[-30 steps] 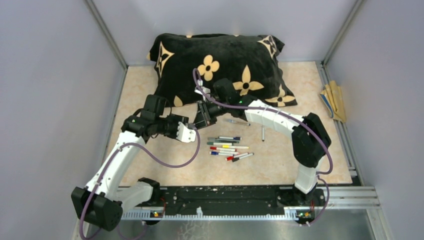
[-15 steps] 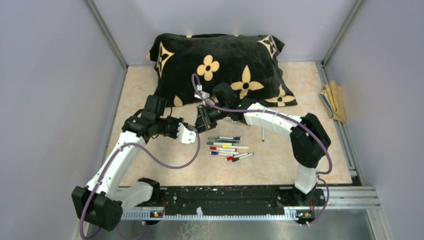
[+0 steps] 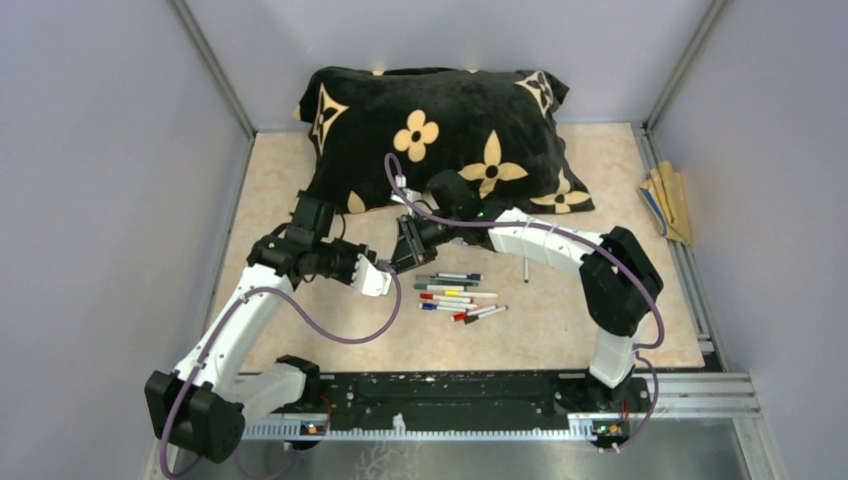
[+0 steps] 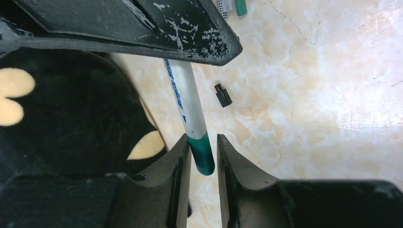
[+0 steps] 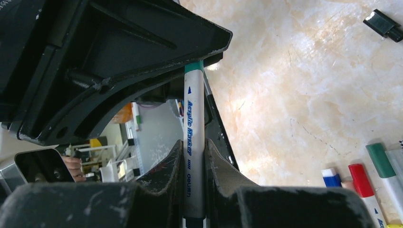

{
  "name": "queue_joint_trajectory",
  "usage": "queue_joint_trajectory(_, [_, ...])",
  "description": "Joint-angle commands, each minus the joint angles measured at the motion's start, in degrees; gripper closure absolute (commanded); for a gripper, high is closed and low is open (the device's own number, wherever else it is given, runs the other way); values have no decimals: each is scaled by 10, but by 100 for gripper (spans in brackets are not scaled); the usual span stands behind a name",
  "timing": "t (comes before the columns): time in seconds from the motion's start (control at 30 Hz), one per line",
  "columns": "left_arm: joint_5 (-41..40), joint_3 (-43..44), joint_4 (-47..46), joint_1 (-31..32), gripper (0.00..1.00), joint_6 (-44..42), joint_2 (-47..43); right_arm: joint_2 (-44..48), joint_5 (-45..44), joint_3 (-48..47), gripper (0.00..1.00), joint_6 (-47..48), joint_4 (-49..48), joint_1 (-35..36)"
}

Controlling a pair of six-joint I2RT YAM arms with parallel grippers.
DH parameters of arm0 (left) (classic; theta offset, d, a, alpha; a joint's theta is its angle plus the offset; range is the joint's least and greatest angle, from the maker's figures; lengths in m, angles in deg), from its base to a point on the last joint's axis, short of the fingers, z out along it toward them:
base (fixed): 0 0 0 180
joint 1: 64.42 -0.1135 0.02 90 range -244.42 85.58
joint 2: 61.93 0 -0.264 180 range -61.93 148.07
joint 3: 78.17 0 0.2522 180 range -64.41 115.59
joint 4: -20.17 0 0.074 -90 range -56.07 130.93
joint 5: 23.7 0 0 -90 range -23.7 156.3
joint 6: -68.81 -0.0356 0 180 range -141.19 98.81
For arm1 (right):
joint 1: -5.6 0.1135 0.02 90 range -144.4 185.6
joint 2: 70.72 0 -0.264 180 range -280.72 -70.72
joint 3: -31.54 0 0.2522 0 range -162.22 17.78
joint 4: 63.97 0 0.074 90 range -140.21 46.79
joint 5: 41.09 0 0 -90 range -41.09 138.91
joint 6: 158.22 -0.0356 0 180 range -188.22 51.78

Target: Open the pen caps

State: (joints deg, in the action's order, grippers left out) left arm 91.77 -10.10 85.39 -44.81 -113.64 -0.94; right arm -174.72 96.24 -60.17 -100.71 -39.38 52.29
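Green cap (image 4: 203, 154) tops a white, blue-lettered pen (image 4: 183, 97)

Robot lab cell: grey walls (image 3: 100, 150) enclosing marble-look table (image 3: 560, 330), aluminium rail (image 3: 700, 385) running along table's near edge.

One black plush pillow with tan flower shapes (image 3: 440, 110) is counted at 12 o'clock on the table. About seven slim white-barrelled marker pens with coloured ends (image 3: 455, 295) are counted in a central cluster. One further pen (image 3: 526, 268) is seen at 3 o'clock of it. One white marker pen with a green cap (image 5: 194, 123) is seen lifted. One small loose black plastic cap (image 4: 222, 95) is counted. One folded tan cloth is counted at 3 o'clock.
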Motion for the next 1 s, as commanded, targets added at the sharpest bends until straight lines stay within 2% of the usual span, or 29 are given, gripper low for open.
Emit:
queue_joint_trajectory(0.0, [-9,-18,24,1,69,-10,-10,39,10,-3,100,6,-28,-7])
queue_joint_trajectory(0.33, [13,-15,8,1,99,11,-12,41,12,16,100,-15,-67,-6])
queue_joint_trajectory(0.43, [30,-12,8,1,100,14,-13,39,-2,22,72,-22,-79,-3])
queue_joint_trajectory(0.53, [39,-8,14,2,100,10,-12,28,-11,14,57,-26,-89,2])
queue_joint_trajectory(0.67, [34,-4,19,1,100,7,-11,0,-11,-15,57,-30,-91,7])
queue_joint_trajectory(0.83, [23,-6,18,1,100,3,-13,-13,0,-17,64,-40,-103,9])
queue_joint_trajectory(0.97, [20,-9,8,2,100,5,-10,-13,17,-13,61,-33,-97,13])
